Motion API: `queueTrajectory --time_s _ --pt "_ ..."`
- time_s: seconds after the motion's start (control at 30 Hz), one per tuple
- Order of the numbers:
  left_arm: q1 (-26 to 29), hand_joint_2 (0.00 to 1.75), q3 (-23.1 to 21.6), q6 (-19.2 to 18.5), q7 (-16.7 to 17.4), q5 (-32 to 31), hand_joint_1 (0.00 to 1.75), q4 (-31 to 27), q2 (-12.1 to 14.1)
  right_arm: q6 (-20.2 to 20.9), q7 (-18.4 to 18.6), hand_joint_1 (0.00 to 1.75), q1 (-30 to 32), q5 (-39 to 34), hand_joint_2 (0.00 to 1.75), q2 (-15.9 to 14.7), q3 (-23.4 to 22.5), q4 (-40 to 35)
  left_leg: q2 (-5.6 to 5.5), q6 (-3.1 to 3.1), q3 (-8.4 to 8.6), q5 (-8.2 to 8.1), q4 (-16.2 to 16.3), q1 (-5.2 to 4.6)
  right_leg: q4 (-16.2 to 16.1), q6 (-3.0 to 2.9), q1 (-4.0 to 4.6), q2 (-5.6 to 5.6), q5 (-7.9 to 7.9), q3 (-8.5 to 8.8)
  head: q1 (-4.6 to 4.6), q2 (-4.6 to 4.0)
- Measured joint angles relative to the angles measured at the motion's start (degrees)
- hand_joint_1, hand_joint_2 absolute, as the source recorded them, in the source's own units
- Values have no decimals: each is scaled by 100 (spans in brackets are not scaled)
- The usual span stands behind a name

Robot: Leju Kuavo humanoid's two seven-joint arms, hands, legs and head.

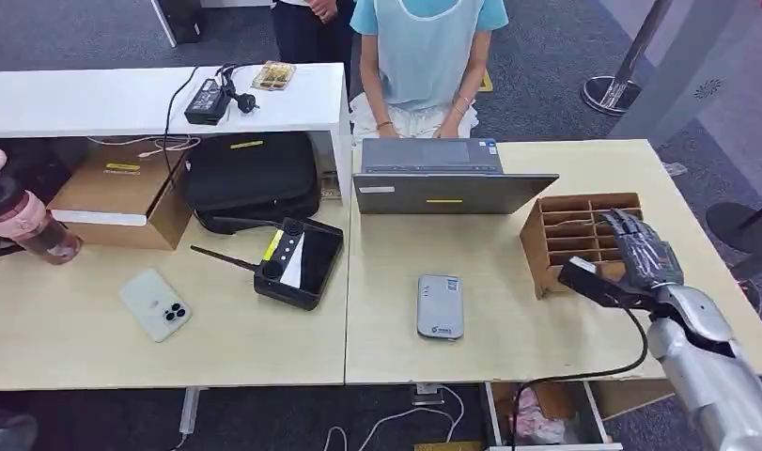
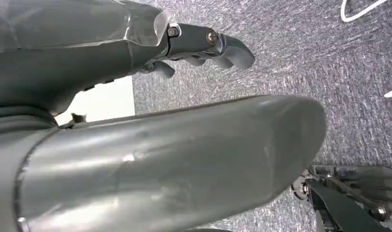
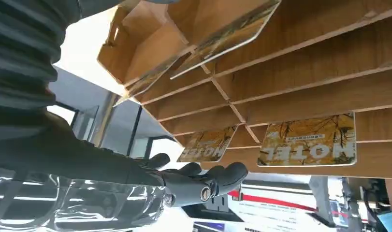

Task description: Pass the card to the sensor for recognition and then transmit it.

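**A:** Which step of the task is in hand?

**B:** The pick-up is judged to be under way. The right hand (image 1: 643, 252) is raised at the open front of the wooden card rack (image 1: 544, 246), which stands at the right end of the desk (image 1: 508, 357). Nothing is held; in the right wrist view the dark fingers (image 3: 218, 178) are extended and slightly apart, close beneath a hotel card (image 3: 307, 140) lying in a slot, though contact cannot be confirmed.

**A:** Where are the cards and the sensor?

**B:** Several hotel cards are seen resting in the rack's compartments, none yet drawn out. The grey card reader (image 1: 441, 306) lies flat on the desk, well apart from the rack, in front of an open laptop (image 1: 447, 191). A person (image 1: 424, 56) is seated behind the laptop.

**A:** And the other hand?

**B:** The left hand (image 2: 203, 46) is seen hanging over grey carpet, its fingers extended and open, holding nothing.

**A:** What does the next move call for?

**B:** Probably a card must be pinched by its exposed edge, slid clear of its slot, then carried across to the reader.
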Motion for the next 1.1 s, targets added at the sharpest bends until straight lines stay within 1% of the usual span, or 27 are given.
queueTrajectory --time_s 0.3,0.63,0.87,1.1 --pt "1 0 0 18 0 -9 0 0 0 -20 -13 0 29 -18 175 0 -39 42 2 0 2 0 0 0 0 0 0 2 0 -1 0 0" --pt "2 0 0 92 0 -11 0 0 -2 -138 -59 0 50 -33 175 -22 -232 153 2 0 2 0 1 0 -1 0 0 3 0 -3 0 0" --pt "1 0 0 116 0 -48 0 0 -17 -197 -79 0 146 -92 175 -101 -380 175 2 0 2 0 1 0 -1 0 0 3 0 -3 2 0" --pt "-2 0 0 133 0 -50 0 0 -24 -188 -13 0 255 -20 175 -157 -535 171 2 0 2 -1 1 0 -1 0 0 3 0 -3 2 0"
